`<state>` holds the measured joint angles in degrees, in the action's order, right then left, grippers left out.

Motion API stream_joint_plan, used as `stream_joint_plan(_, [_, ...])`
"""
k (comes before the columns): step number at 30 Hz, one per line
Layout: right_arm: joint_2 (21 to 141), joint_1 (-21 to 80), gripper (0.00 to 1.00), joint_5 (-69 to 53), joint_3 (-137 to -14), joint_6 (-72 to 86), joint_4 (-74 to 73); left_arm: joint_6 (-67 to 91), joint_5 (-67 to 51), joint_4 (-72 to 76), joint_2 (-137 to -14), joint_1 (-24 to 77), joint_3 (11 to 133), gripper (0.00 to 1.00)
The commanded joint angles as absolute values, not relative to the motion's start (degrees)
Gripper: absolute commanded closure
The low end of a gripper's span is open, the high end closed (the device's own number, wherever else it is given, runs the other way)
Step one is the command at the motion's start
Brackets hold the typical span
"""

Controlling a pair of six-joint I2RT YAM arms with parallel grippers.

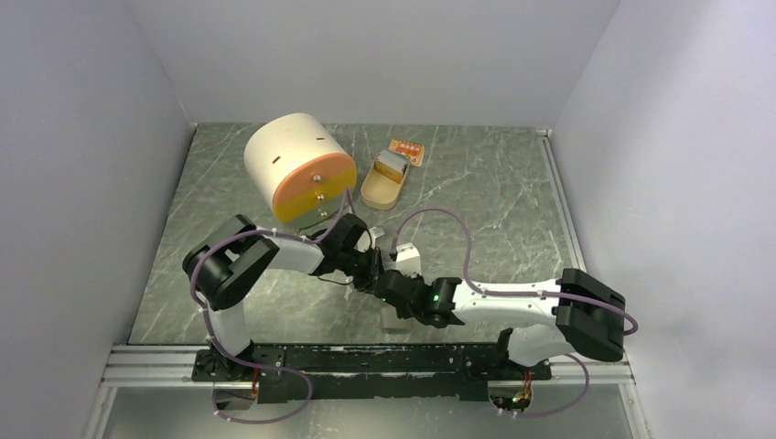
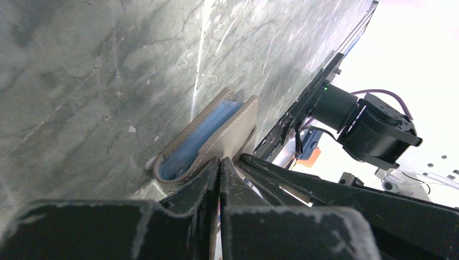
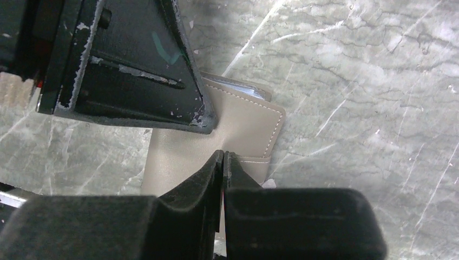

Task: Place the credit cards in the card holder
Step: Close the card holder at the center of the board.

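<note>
The card holder [image 3: 243,127] is a tan stitched case with a blue lining [image 2: 203,138], not a metal one. It lies partly open under both grippers, and in the top view [image 1: 393,317] it shows below the right arm. My left gripper [image 2: 220,160] is shut on the edge of the holder's near flap. My right gripper [image 3: 223,154] is shut, with its tips against the holder's outer face. I cannot tell whether it pinches anything. A gold-orange card [image 1: 408,150] lies at the back. A blue-grey card [image 1: 393,165] lies in the tan oval tin [image 1: 382,186].
A large cream cylinder [image 1: 295,165] with an orange front lies on its side at the back left, close behind the left arm. The two grippers [image 1: 380,277] meet in mid-table, and the right arm's cable loops above them. Grey walls close off three sides.
</note>
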<state>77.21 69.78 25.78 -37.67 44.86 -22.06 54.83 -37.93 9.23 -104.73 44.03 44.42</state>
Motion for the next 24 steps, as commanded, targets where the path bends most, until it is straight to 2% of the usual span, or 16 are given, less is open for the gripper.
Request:
stream_joint_plan(1, [77.35, 73.02, 0.92, 27.45, -37.36, 49.23, -28.92, 52.29, -30.72, 4.95, -107.17, 44.22, 43.53, 0.91])
stream_joint_plan(7, [82.95, 79.17, 0.91, 35.24, -37.22, 55.93, -31.02, 52.16, -30.67, 4.83, -107.85, 44.11, 43.47, 0.91])
stream_joint_plan(12, [90.76, 84.54, 0.92, 42.38, -40.34, 64.41, -39.02, 52.45, -31.03, 5.84, -108.78, 43.68, 43.08, 0.91])
stream_joint_plan(19, [97.66, 89.19, 0.92, 43.21, -41.31, 71.02, -40.72, 52.56, -31.1, 6.13, -109.2, 43.2, 42.51, 0.91])
stream_joint_plan(24, [97.62, 91.9, 0.92, 42.62, -39.68, 75.77, -40.53, 52.93, -32.0, 7.62, -110.12, 42.81, 41.4, 0.91])
